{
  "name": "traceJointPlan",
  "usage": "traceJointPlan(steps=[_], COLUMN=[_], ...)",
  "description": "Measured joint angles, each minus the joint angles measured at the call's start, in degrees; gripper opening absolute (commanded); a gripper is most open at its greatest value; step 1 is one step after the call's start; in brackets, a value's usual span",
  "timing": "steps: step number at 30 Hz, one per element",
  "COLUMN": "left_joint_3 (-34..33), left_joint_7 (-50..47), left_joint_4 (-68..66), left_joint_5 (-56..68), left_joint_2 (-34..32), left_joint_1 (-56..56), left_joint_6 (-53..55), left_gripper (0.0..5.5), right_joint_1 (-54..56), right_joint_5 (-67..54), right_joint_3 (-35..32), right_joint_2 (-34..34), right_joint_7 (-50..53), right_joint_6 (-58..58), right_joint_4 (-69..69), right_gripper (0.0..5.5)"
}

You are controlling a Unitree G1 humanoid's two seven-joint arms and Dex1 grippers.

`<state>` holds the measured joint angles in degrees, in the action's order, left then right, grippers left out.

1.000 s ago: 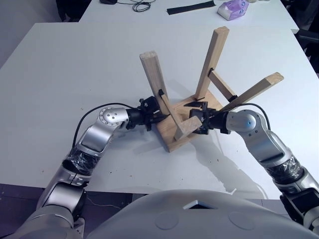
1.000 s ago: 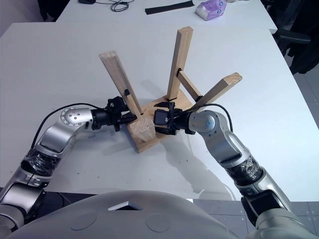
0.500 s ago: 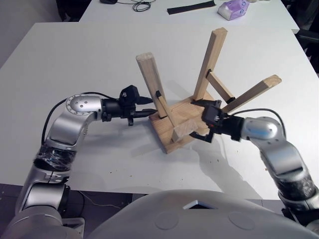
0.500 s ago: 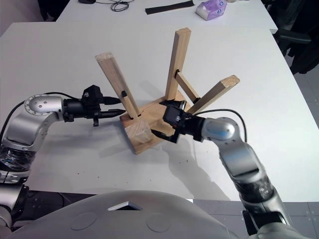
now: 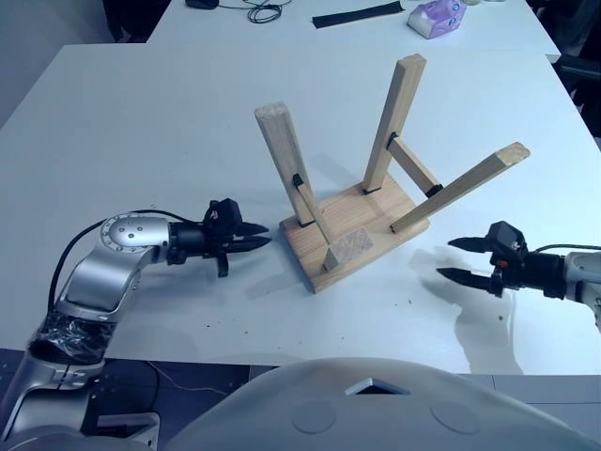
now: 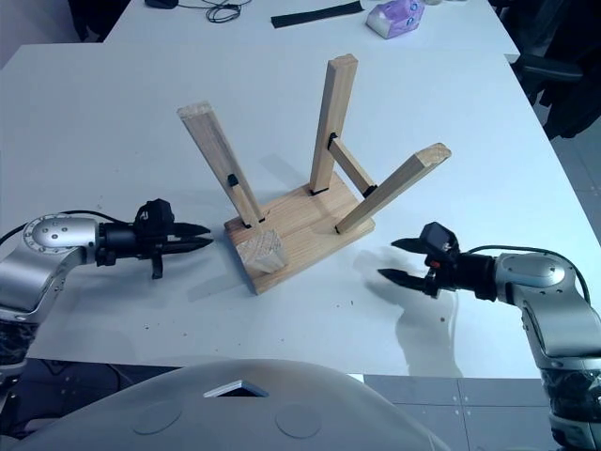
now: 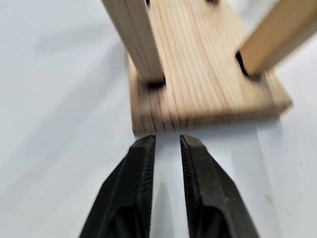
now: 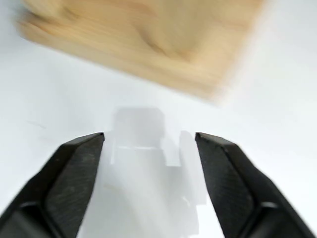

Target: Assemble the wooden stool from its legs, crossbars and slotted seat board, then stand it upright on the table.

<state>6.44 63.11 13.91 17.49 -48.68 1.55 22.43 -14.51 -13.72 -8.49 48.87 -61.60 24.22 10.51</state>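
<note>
The wooden stool lies upside down, its seat board flat on the white table and its legs pointing up. One leg leans left, a tall leg rises at the back, and a third leg slants right. A fourth leg points toward me. A crossbar joins the back and right legs. My left gripper hovers just left of the board's corner, open by a narrow gap and holding nothing. Well to the right of the board, my right gripper stands wide open and empty.
The table's front edge runs just below both arms. On a second table behind lie a black strap, a purple pack and dark cables. Bare tabletop spreads left of and behind the stool.
Both grippers have let go of the stool and drawn back, the left to the left, the right far to the right. The stool now rests alone on its seat board.
</note>
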Motion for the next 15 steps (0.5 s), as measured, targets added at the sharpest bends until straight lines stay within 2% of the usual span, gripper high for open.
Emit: traceJointPlan(steps=[6, 12, 15], left_joint_3=[3.3, 7.0, 8.1], left_joint_7=[1.2, -2.1, -3.9], left_joint_4=[2.8, 1.6, -1.3], left_joint_5=[-2.8, -6.2, -7.9], left_joint_2=[-2.2, 0.9, 3.1], left_joint_1=[4.7, 3.2, 0.2], left_joint_6=[-2.0, -3.5, -4.9], left_gripper=[0.91, 0.91, 0.91], right_joint_1=[13.4, 24.1, 24.7], right_joint_5=[9.5, 11.6, 12.7], right_joint_3=[2.0, 6.7, 9.6], right_joint_2=[-2.5, -12.4, -15.7], right_joint_7=[12.9, 20.2, 21.1], right_joint_6=[-11.2, -18.7, -22.4], right_joint_4=[-21.0, -28.7, -30.1], right_gripper=[3.35, 3.35, 3.35])
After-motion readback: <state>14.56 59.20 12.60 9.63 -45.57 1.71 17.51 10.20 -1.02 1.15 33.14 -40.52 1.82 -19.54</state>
